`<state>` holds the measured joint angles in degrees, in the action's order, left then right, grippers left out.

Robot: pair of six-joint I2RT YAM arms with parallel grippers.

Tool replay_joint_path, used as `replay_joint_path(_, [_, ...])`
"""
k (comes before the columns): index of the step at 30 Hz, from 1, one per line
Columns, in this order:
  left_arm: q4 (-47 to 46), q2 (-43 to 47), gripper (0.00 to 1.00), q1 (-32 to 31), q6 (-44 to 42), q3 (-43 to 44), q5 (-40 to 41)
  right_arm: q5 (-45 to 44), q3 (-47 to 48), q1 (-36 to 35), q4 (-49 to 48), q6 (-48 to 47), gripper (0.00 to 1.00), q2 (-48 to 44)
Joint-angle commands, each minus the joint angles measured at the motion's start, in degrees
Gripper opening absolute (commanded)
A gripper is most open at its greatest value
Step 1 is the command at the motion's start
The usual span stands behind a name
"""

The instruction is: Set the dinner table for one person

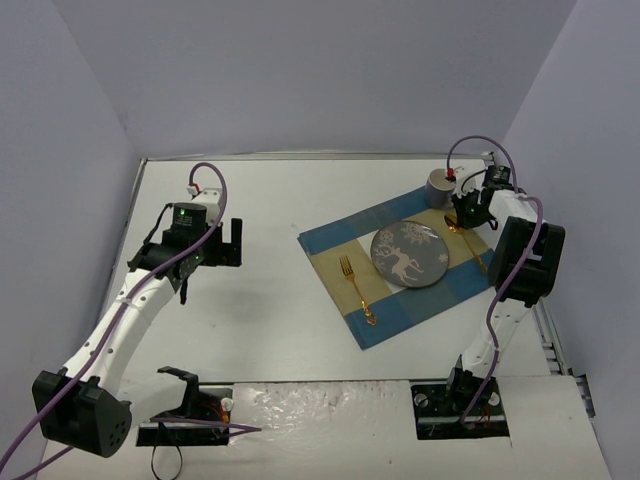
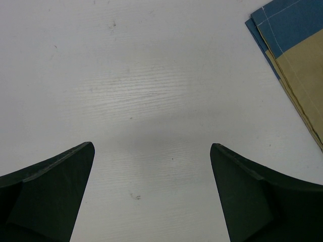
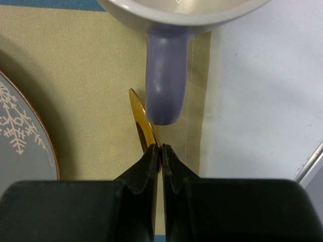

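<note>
From above, the left fingers (image 1: 233, 242) are seen spread apart, holding nothing, over bare worktop (image 1: 270, 330), which lies under them and on every side. The right fingers (image 1: 468, 220) are closed, tips down over the mat (image 1: 335, 245); here the worktop is reached only past the mat's edge, to their right and beyond them. One mat, one plate (image 1: 408, 255), one fork (image 1: 357, 290), one mug (image 1: 440, 182) and one gold utensil (image 1: 472, 248) are counted. The plate lies just left of the right fingers, the fork further left, the mug just beyond them. All of these are well to the right of the left fingers.

From the left wrist, both fingers are seen wide apart with nothing between them. The worktop (image 2: 151, 101) fills the gap and the space ahead. One corner of the mat (image 2: 298, 60) is seen ahead and to the right, apart from the fingers.

From the right wrist, the fingers are shut, with the neck of the utensil (image 3: 141, 118) pinched between their tips. The mug's handle (image 3: 162, 75) hangs just ahead of the tips, over the utensil. The plate's rim (image 3: 20, 146) is seen to the left, the mat (image 3: 91, 75) beneath, and the worktop (image 3: 262, 101) to the right, beyond the mat's edge.
</note>
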<state>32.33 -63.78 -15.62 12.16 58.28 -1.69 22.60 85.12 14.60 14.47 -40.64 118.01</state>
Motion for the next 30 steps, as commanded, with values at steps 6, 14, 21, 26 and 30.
replay_joint_path(6, [-1.93, -0.21, 0.97, 0.69, -0.20, 0.87, -0.60, 0.48, 2.90, -0.36, -0.60, -0.63, 0.07, 0.92])
replay_joint_path(14, [-2.00, -0.14, 0.97, 0.94, -0.05, 0.87, -0.85, -1.48, 3.87, -0.12, -0.76, 0.16, 0.24, 0.86])
replay_joint_path(21, [-2.02, 0.07, 0.97, 1.03, -0.04, 0.85, -1.22, -5.47, 4.38, 0.19, -1.69, 2.54, 0.38, -2.25])
replay_joint_path(26, [-2.09, 0.62, 0.97, 1.03, 0.14, 0.78, -1.60, -7.26, 1.54, 0.34, -3.41, 4.07, 0.57, -7.38])
replay_joint_path(30, [-2.09, 1.29, 0.97, 1.07, 0.19, 0.82, -2.13, -9.20, -3.35, 0.34, -5.47, 5.62, 0.66, -11.49])
